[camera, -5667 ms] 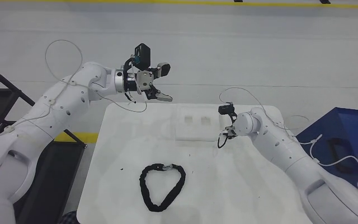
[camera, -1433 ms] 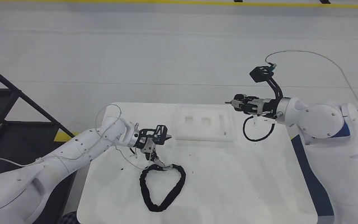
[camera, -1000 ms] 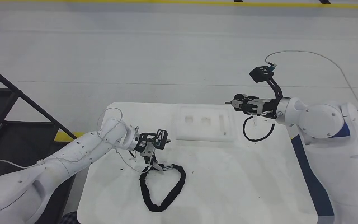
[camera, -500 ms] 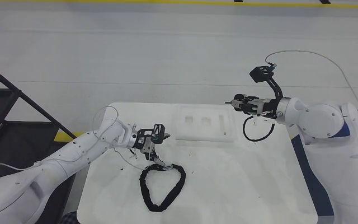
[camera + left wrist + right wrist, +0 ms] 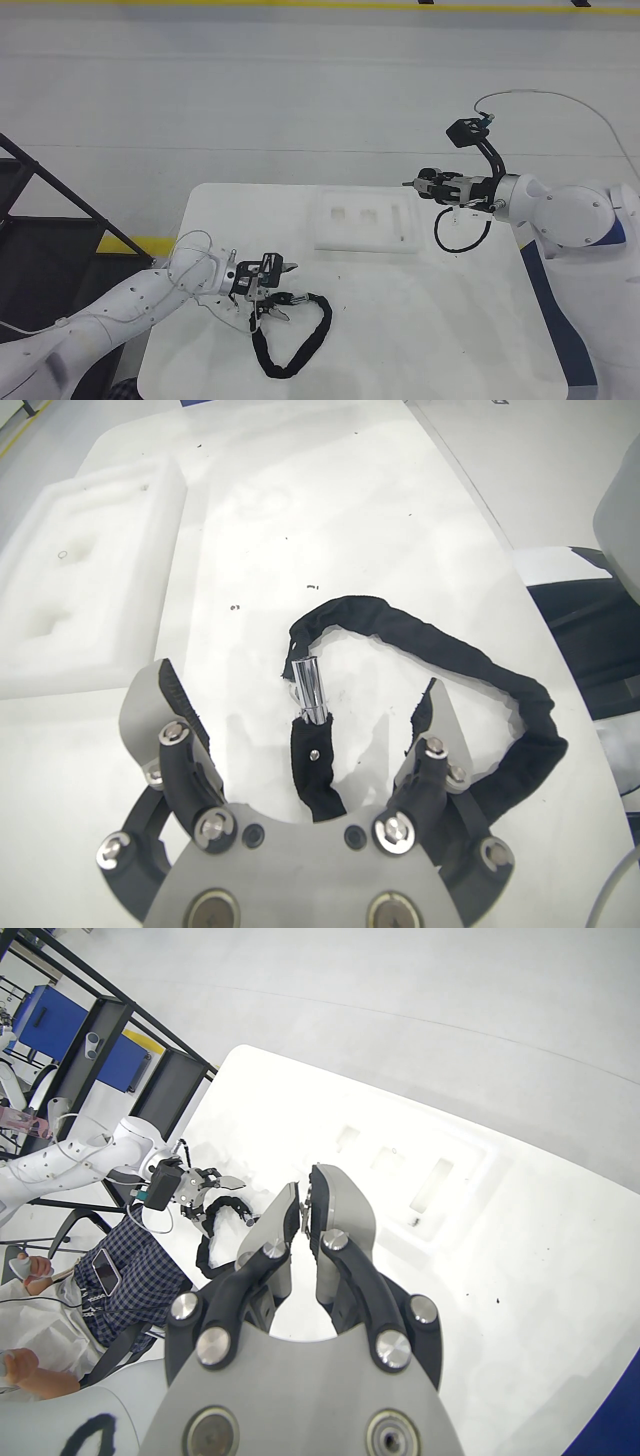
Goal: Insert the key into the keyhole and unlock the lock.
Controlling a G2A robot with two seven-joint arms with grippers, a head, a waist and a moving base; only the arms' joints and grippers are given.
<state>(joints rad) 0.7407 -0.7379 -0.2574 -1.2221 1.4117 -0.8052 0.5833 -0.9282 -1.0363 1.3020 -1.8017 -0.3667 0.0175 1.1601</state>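
Half a second earlier the left gripper (image 5: 282,291) had hung higher over the worktop (image 5: 450,320). It had since sunk toward the near left corner and turned to face the chain lock (image 5: 318,325). The right gripper (image 5: 412,184) had not stirred above the far right edge.

The top view showed the left gripper covering the lock's end. The left wrist view showed more: the fingers (image 5: 172,695) were spread wide and released. The lock's chrome cylinder (image 5: 310,690) lay on the worktop between them, touched by neither. The right gripper's hold was plain in the right wrist view alone. There the pads (image 5: 315,1208) were clenched on a thin sliver of metal, the key (image 5: 303,1217), held in the air well apart from the lock.

By count there was one chain lock, curled in a black loop near the front edge. There was also one key and one white foam tray (image 5: 330,240) by the far edge, with three recesses.
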